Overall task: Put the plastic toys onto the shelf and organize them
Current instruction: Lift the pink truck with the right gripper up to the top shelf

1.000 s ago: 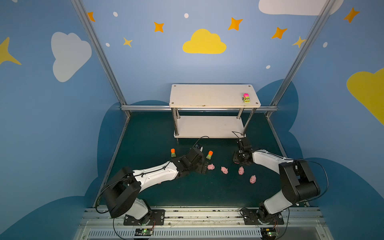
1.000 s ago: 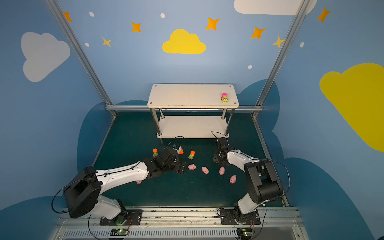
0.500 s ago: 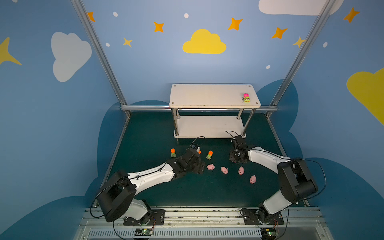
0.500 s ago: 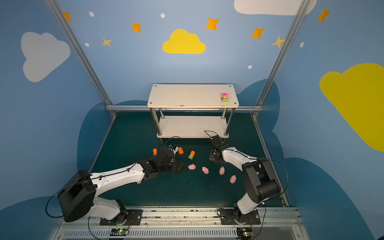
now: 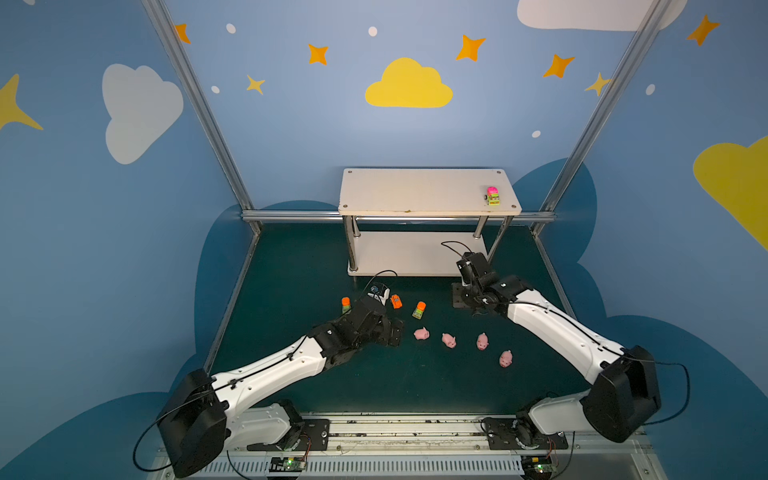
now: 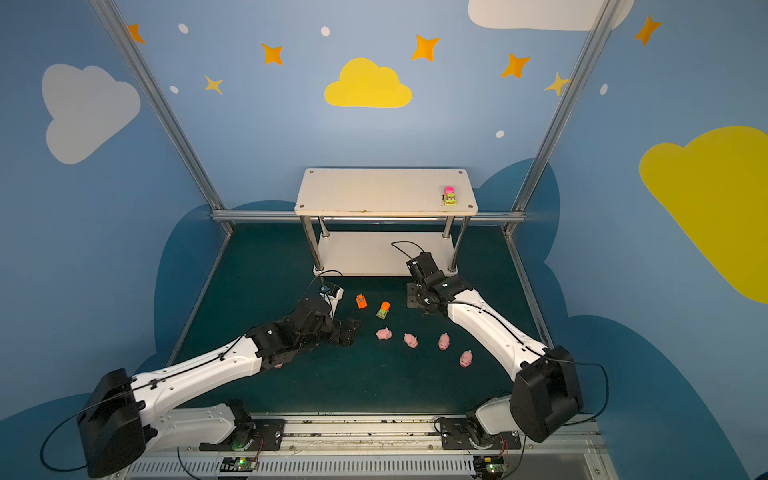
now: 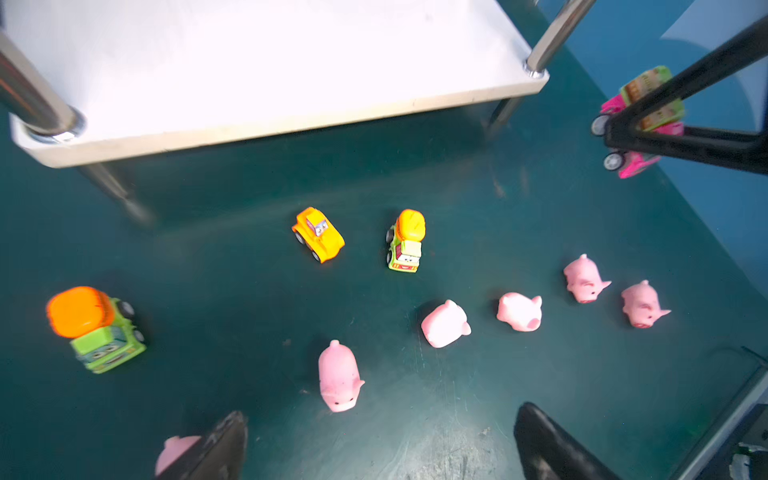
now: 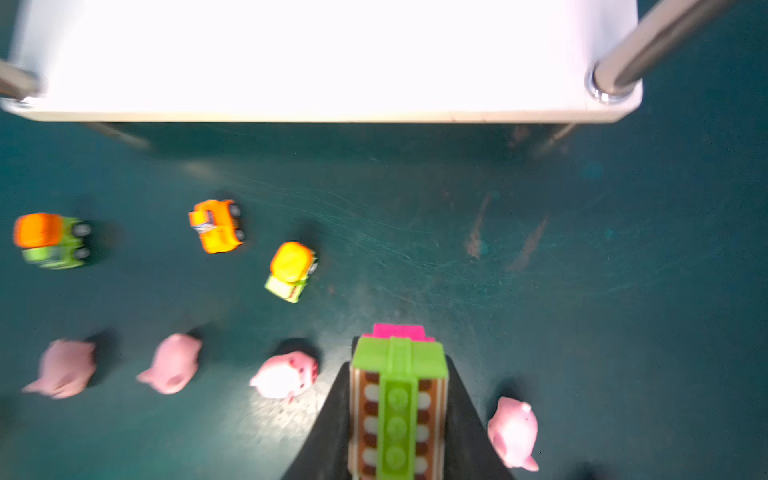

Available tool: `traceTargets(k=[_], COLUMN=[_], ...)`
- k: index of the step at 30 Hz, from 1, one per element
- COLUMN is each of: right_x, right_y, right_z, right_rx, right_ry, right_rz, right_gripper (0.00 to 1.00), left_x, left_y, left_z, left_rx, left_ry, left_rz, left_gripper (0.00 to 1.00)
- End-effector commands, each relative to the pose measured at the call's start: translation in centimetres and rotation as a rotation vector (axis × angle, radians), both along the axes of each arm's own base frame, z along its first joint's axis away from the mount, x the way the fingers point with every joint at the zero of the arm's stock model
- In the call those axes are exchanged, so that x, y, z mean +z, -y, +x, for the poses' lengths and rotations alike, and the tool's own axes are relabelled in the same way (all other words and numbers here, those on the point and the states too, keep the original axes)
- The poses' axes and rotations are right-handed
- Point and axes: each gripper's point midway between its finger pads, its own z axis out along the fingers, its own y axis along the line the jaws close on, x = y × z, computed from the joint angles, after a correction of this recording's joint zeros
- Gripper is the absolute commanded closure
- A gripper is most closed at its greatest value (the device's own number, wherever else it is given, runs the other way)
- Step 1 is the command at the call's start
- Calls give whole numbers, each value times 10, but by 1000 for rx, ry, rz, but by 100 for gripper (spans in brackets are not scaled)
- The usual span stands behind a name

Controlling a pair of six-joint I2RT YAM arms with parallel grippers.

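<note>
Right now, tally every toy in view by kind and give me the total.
Pink pigs: 6, all on the mat, one partly hidden.
Toy vehicles: 5, three on the mat, one on the shelf top board, one held in the right gripper.
Total: 11 toys in view.

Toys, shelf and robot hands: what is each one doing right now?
Left gripper: open, holding nothing.
Right gripper: shut on the pink car.
Pink car: clamped between the fingers.
Shelf: upright, one truck on top.
Shelf truck: on its wheels on the top board.
Orange car: on its wheels on the mat.
Green trucks: on their wheels on the mat.
Pigs: loose on the mat.
</note>
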Motion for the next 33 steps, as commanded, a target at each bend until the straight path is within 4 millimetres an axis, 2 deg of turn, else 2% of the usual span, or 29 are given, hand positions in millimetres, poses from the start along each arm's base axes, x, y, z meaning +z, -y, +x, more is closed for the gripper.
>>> traceTargets(k=[1, 9, 17, 26, 33], right_x=[26, 95, 157, 224, 254], right_y=[-7, -26, -30, -32, -27], right_z=[-16, -28, -21, 10, 50], right_rx=[70, 177, 236, 256, 230], right_ry=[9, 140, 279, 422, 473], right_rz=[-5, 25, 13, 7, 45], right_gripper=[78, 78, 78, 78, 79], left_x=[6, 56, 79, 92, 99], left_y=[-20, -40, -38, -29, -25], left_z=[-5, -12, -18, -17, -11], left_rx=[30, 68, 52, 30, 31], left_ry=[22, 155, 166, 163, 174], left_rz=[39, -58, -123, -153, -137], left_gripper=[0, 0, 0, 0, 0])
